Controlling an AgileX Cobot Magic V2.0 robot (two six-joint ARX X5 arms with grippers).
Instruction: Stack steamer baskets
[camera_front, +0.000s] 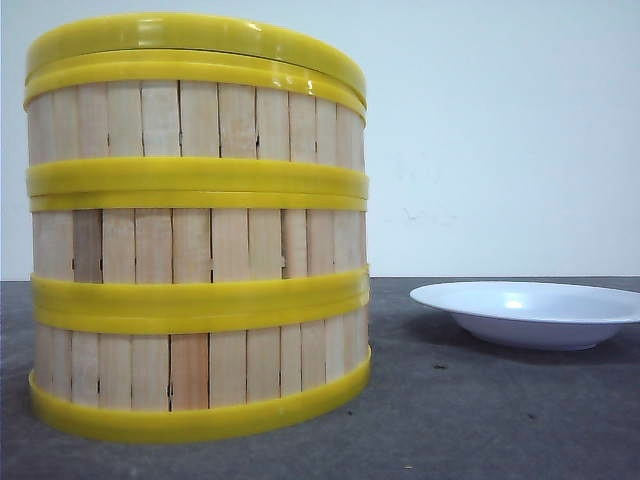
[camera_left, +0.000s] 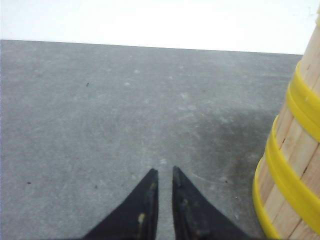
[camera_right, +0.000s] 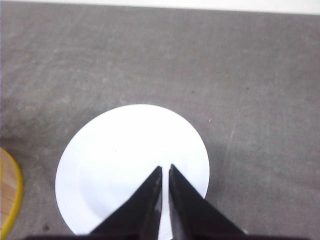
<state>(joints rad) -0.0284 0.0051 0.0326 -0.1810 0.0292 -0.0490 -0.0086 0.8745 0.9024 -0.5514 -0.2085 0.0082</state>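
Already the three steamer baskets (camera_front: 198, 230) stand in one column on the left part of the grey worktop (camera_front: 480, 410), each yellow rim seated squarely on the one below, and a further yellow rim caps the top, most likely a lid, though its upper side is out of sight. Stacked this straight, the column looks steady and the job appears done or nearly so.

The left pincer (camera_left: 165, 175) hovers low over bare worktop with its tips pressed nearly together and nothing between them; the stack's wall (camera_left: 295, 150) rises just to one side of it, apart from the fingers. The right pincer (camera_right: 165, 172) hangs above the white plate (camera_right: 130, 165), tips likewise drawn together and carrying nothing. I would guess both arms are parked clear so as not to nudge the tower.

The plate (camera_front: 530, 312) sits well apart from the stack, with open grey surface between them. Behind is a plain wall. The left arm has plenty of free room on the side away from the baskets; toward them there is little margin.
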